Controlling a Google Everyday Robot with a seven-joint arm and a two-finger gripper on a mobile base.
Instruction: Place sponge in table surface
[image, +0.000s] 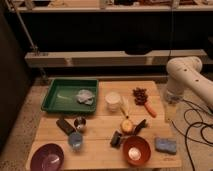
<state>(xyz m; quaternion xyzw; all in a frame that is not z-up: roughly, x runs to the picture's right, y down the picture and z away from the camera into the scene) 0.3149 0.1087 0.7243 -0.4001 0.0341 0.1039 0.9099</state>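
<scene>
The blue sponge (165, 145) lies flat on the wooden table (98, 134), near its front right corner, just beside an orange bowl (136, 150) to its left and apart from everything else. The white arm (184, 75) stands off the table's right side. What seems to be the gripper (171, 108) hangs at the table's right edge, above and behind the sponge and not touching it. Whether the claw is released or clenched cannot be told.

Between gripper and sponge the wood is bare. The nearest things lie to the left: a carrot (150, 109), a dark clustered item (140, 95), a round yellow fruit (127, 125) with a dark tool (140, 125) against it. Further left stand a white cup (114, 101), a green tray (55, 91) holding a crumpled pale wrapper (86, 97), a small can (79, 123), a blue cup (75, 140) and a purple bowl (47, 158). Black cables (198, 131) trail on the floor to the right.
</scene>
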